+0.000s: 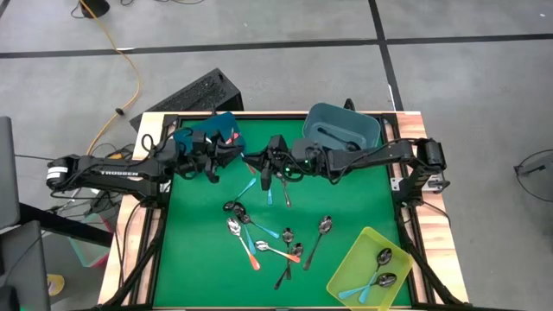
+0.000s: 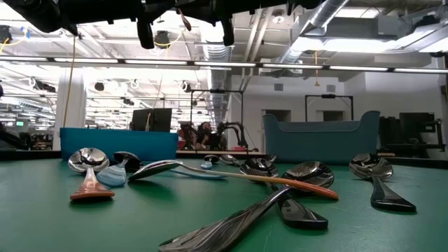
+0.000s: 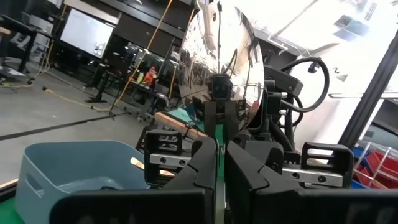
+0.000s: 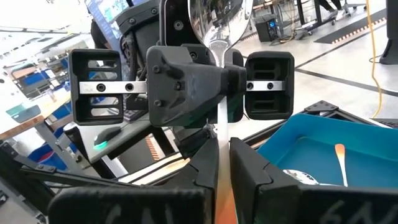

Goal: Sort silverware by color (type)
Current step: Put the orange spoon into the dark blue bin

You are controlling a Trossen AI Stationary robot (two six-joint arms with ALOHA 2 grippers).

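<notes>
Handover stage of the sort, both arms meeting above the far middle of the green table (image 1: 190, 259). Three bins stand on it: a dark blue bin (image 1: 218, 123) far left, a grey-blue bin (image 1: 341, 130) far right, and a yellow bin (image 1: 359, 263) near right, which already holds two spoons, at least one with a light blue handle. The left gripper (image 3: 217, 146) is pressed together on the stem of a spoon (image 3: 217, 62) held upright in the air, bowl uppermost. The right gripper (image 4: 221, 149) flanks the lower handle, which looks orange there; whether it also pinches cannot be told. The remaining loose spoons (image 1: 259, 238) lie scattered on the middle of the table, orange, light blue and dark handles mixed, some crossing. The step in hand appears to be passing one spoon from right arm to left. The next move probably calls for the right gripper to back clear, then for the left arm to carry the spoon to the dark blue bin, where the right wrist view shows an orange handle, and release it inside the walls.
</notes>
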